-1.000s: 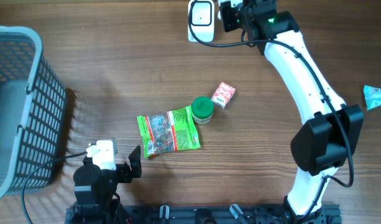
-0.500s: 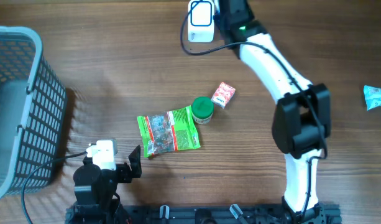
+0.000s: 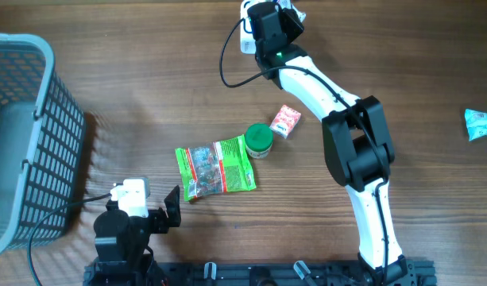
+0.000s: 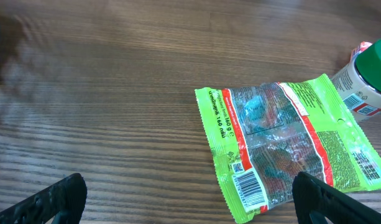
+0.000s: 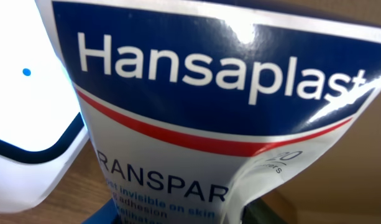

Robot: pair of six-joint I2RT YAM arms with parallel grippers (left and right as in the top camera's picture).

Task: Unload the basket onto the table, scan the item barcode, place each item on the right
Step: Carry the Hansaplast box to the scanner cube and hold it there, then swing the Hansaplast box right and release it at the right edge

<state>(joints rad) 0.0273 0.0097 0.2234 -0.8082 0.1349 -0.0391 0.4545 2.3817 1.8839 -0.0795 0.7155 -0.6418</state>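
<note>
Your left arm [image 3: 122, 234] sits folded at the near edge of the table. The left gripper [image 4: 189, 190] is spread wide, both fingers [image 4: 50, 199] low in the wrist view, holding nothing. Your right arm [image 3: 350, 151] reaches across to the far edge, elbow bent. The right gripper [image 3: 273, 28] is clamped on a plaster pack [image 5: 215, 112], which fills its wrist view.

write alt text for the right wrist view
A Hansaplast pack fills the frame at close range, white with a blue band carrying the brand name and a red stripe below it. A white scanner with a small blue dot shows at the left edge, with the wooden table below.
</note>
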